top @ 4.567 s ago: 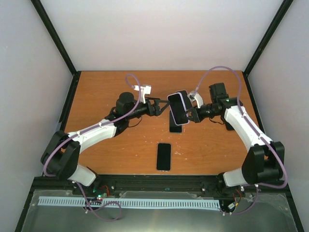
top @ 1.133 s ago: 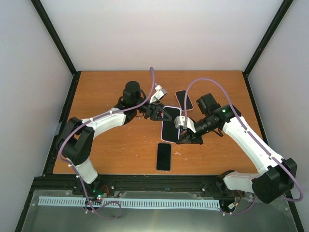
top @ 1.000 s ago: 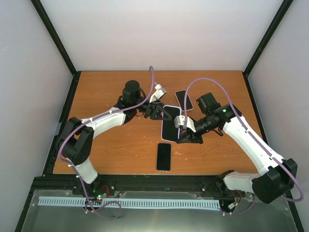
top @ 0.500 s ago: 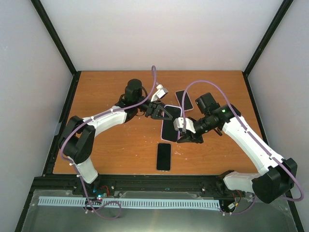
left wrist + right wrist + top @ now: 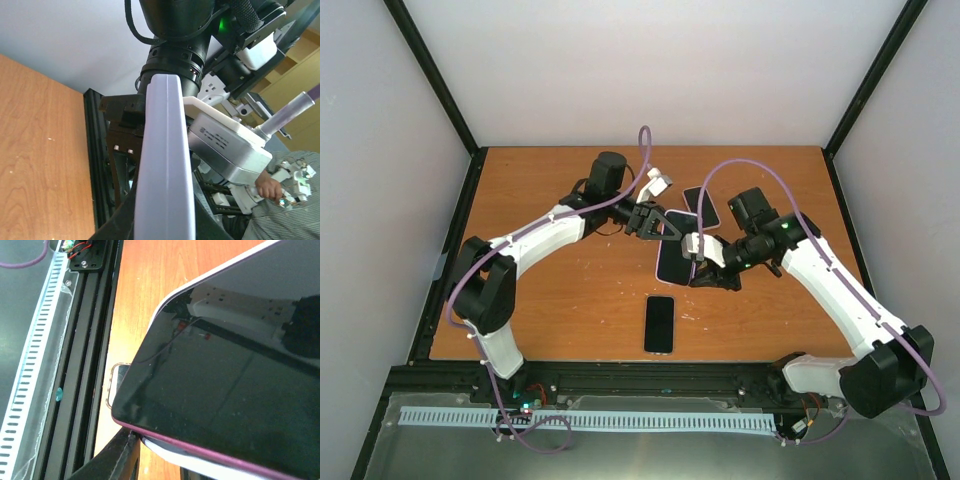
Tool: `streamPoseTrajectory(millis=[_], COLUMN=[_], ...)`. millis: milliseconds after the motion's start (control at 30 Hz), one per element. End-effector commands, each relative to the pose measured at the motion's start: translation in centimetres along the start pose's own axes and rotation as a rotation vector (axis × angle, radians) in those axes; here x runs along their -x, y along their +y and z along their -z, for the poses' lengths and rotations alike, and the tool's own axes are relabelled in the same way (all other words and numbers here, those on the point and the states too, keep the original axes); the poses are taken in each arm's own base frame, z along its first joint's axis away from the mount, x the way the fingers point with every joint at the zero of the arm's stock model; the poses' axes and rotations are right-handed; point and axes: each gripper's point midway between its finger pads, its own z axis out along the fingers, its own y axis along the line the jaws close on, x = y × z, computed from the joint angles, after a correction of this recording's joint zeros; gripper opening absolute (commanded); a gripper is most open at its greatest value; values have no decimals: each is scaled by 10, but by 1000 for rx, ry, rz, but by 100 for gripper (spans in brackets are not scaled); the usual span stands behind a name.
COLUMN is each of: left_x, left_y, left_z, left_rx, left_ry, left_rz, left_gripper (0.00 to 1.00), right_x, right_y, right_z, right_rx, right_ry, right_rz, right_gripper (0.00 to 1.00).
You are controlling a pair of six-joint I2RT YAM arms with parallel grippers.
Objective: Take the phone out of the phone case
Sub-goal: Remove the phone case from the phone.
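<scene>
The phone (image 5: 676, 258), dark-screened with a magenta edge, sits in a pale lavender phone case (image 5: 162, 165) held above the table between both arms. My left gripper (image 5: 657, 224) is shut on the case's far end, whose long edge fills the left wrist view. My right gripper (image 5: 700, 264) is part open at the near right edge. In the right wrist view the phone (image 5: 235, 390) has lifted off the case's white lip (image 5: 165, 452) at the corner. One dark finger (image 5: 117, 455) sits right at that gap, and the lip runs down between the fingers.
A black phone in a clear case (image 5: 659, 323) lies flat near the table's front edge, also showing under the held phone (image 5: 116, 382). Another dark phone (image 5: 701, 206) lies at the back, beside the left gripper. A black rail (image 5: 95, 340) borders the table front.
The left arm has swung toward the front right, carrying the case's far end with it. The right gripper followed slightly up and toward the front. The phone now lies more slanted between them.
</scene>
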Motion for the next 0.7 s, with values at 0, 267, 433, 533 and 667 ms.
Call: streamPoseTrajectory(millis=[0, 267, 433, 533, 667], left_x=[-21, -26, -32, -34, -37], left_y=[-42, -42, -41, -39, -39], left_z=[-14, -18, -27, -31, -37], left_rx=[-220, -223, -236, -235, -235], left_ry=[108, 110, 127, 132, 140], left_rz=[78, 76, 79, 83, 85], left_gripper=[0, 0, 0, 0, 0], right_x=[41, 43, 50, 57, 62], right_y=[-71, -110, -117, -118, -122], right_z=[22, 50, 56, 59, 61], right_rx=[-242, -340, -358, -345, -337], right_ry=[-201, -354, -396, -426, -463], right_rz=[30, -170, -200, -211, -261], right_gripper=[23, 25, 26, 28, 28])
